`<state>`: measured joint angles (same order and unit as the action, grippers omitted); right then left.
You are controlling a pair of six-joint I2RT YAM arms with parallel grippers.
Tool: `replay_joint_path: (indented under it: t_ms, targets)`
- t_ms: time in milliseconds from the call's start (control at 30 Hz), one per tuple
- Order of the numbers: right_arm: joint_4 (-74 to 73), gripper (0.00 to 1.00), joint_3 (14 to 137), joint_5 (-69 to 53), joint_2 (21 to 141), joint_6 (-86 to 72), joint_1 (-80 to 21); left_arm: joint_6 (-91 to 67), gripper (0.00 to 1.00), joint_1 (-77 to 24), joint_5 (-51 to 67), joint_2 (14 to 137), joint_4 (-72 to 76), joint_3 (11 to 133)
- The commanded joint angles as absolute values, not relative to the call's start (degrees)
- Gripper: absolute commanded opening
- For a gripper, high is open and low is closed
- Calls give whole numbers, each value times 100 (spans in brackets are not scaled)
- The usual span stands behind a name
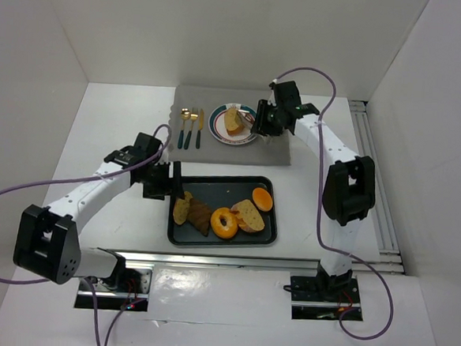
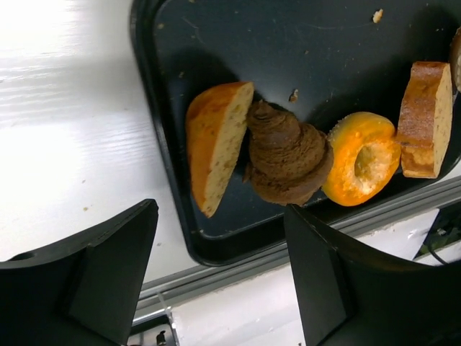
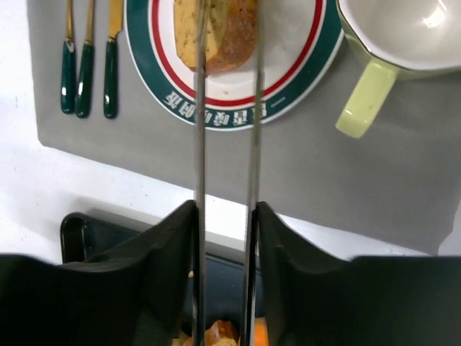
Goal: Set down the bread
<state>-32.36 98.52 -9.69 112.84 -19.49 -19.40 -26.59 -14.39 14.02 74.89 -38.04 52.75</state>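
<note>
Bread slice (image 1: 232,121) lies on plate (image 1: 217,131), right gripper (image 1: 259,121) just beside it. Left wrist: left gripper (image 2: 220,223) spread, empty, over tray (image 2: 162,166) edge. Right wrist: fingers (image 3: 166,245) clamp tongs (image 3: 199,144), arms straddling slice. Likely release step; next, ease tongs apart and lift clear.

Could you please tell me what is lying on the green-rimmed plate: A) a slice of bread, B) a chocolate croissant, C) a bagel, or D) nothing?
A: a slice of bread rests on the plate, while the chocolate croissant and the bagel lie in the black tray.
</note>
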Motion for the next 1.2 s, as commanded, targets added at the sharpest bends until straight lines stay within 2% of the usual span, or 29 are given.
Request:
replay_joint_path:
  t_ms: [0, 267, 800, 1000, 1167]
  targets:
    - [-2892, 47, 10047, -844, 11004, -1969, -2021, -2777, 82, -1757, 1161, 7638, -3595, 5326]
    - [-2944, 51, 9809, -729, 10381, -1863, -2136, -2883, 82, -1951, 967, 7831, -3595, 5502]
    - [-3620, 51, 8624, -236, 8816, -1863, -3312, -2944, 85, -2057, 537, 7611, -3769, 5563]
    - [-4210, 51, 7665, -553, 8272, -2074, -4077, -3050, 89, -1092, 438, 7234, -4087, 5818]
    - [-4666, 51, 7515, -817, 8024, -2329, -4752, -3182, 89, -361, 642, 6979, -4087, 5941]
